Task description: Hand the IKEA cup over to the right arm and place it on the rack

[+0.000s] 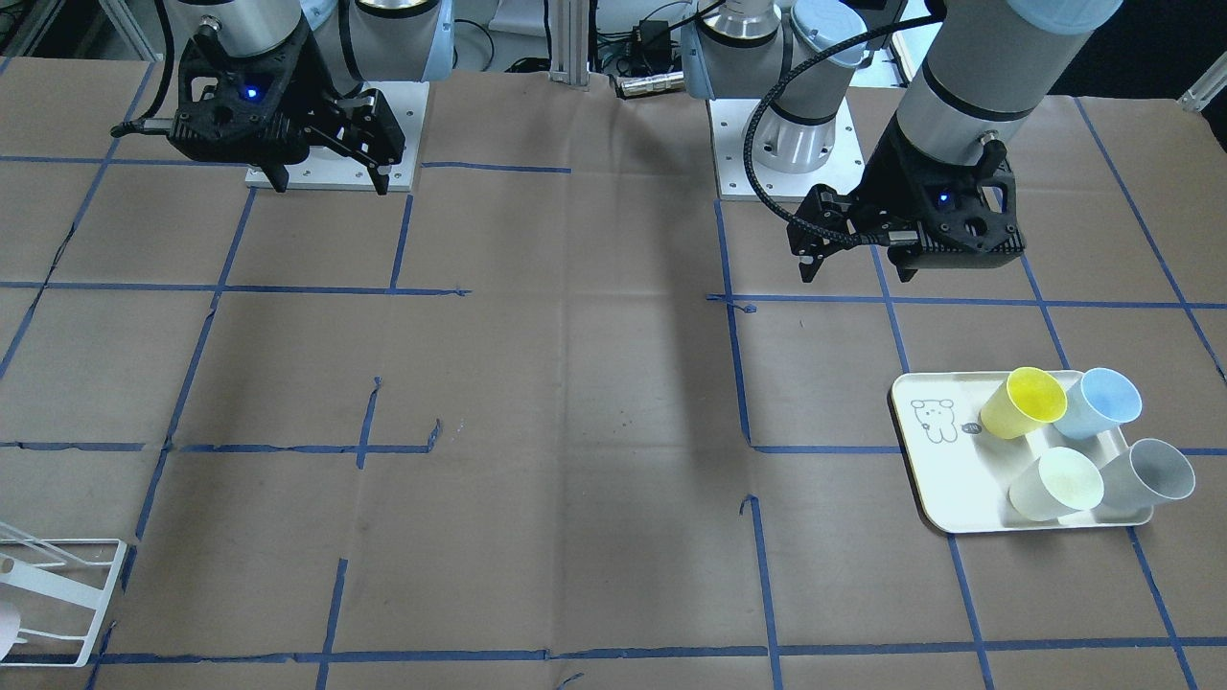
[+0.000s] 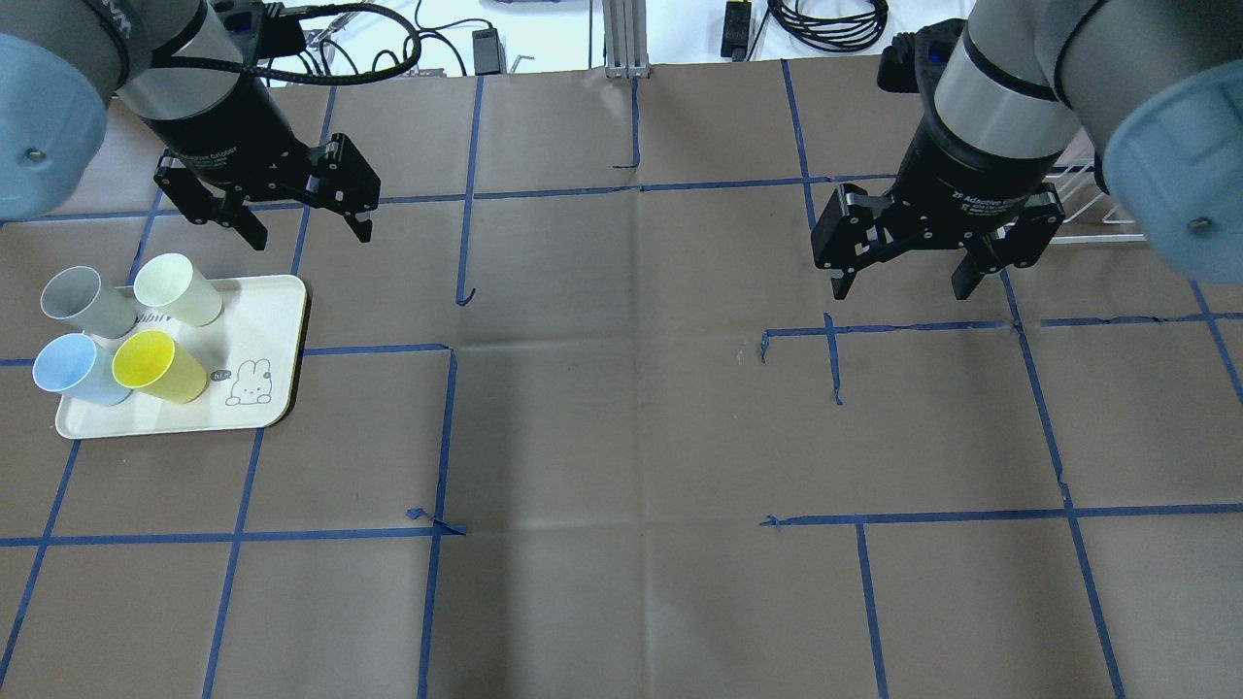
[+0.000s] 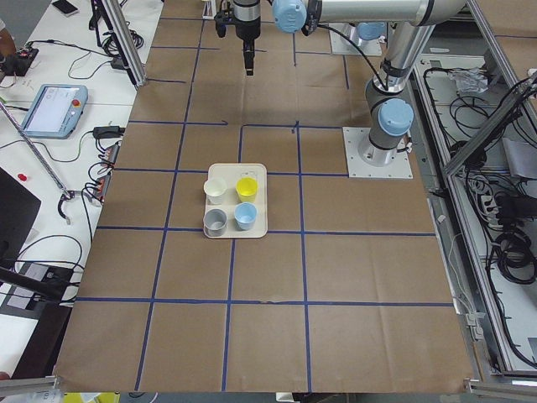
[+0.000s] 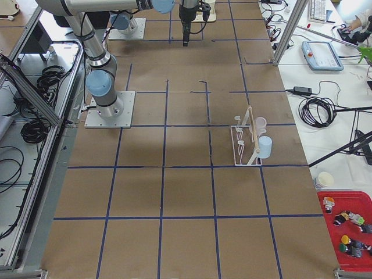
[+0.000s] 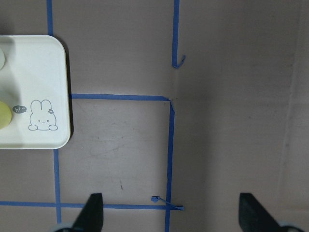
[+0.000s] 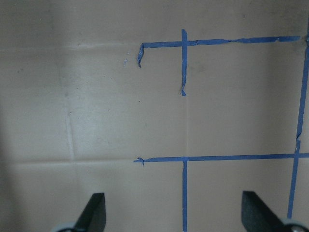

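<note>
The black two-finger left claw hangs above the brown paper-covered table in the upper left of the overhead view, just past the upper edge of a cream rectangular tray with a rabbit drawing. Its fingers are spread wide and hold nothing. In the left wrist view both fingertips show at the bottom edge, with only bare paper and blue tape lines between them, and the tray's corner sits at the left of that frame.

Four plastic cups stand mouth-up and close together on the left part of the tray. A grey plastic cup and a pale greenish plastic cup make the upper row. A pale blue plastic cup and a yellow plastic cup make the lower row, with the yellow one just beside the rabbit drawing. No claw touches any of them.

The black two-finger right claw, on the silver-grey right arm, hangs in the upper right of the overhead view, well apart from the tray. It too is spread wide and empty, and its fingertips frame bare taped paper in the right wrist view.

The white wire rack stands right of centre in the exterior right view, carrying two pale cups, one bluish and one pinkish. In the overhead view it peeks out at the upper right, behind the right arm.
</note>
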You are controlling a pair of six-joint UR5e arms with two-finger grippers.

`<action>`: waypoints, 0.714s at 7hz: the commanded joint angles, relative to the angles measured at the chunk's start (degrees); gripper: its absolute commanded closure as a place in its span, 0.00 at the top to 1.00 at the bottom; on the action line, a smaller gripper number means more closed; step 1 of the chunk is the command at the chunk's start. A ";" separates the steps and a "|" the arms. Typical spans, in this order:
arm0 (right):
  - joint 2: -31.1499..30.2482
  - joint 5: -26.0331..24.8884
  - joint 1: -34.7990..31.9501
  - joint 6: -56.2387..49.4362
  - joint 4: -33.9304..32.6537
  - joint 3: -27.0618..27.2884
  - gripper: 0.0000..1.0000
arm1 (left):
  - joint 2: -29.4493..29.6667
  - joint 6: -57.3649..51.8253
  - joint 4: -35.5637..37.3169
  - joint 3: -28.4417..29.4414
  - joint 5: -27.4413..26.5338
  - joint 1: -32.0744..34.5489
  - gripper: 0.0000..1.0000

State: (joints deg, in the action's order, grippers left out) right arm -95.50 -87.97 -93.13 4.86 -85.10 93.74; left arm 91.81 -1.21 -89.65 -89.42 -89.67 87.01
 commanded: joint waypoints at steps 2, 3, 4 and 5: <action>0.31 -0.01 0.14 -0.03 -0.59 -0.40 1.00 | -0.05 0.06 0.00 0.04 0.02 0.00 0.99; 0.40 -0.10 0.14 -0.03 -0.85 -0.40 1.00 | 0.04 -0.02 0.00 0.04 0.02 0.00 0.99; 0.31 -0.18 0.14 -0.03 -0.85 -0.40 1.00 | -0.05 0.06 0.00 0.04 0.02 0.00 0.99; 0.22 -0.10 0.14 -0.03 -0.85 -0.06 1.00 | -0.05 0.07 0.00 0.04 0.02 0.00 0.99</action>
State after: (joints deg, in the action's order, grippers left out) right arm -95.20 -88.09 -92.99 4.83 -85.91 93.43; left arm 91.79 -1.17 -89.65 -89.39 -89.65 87.01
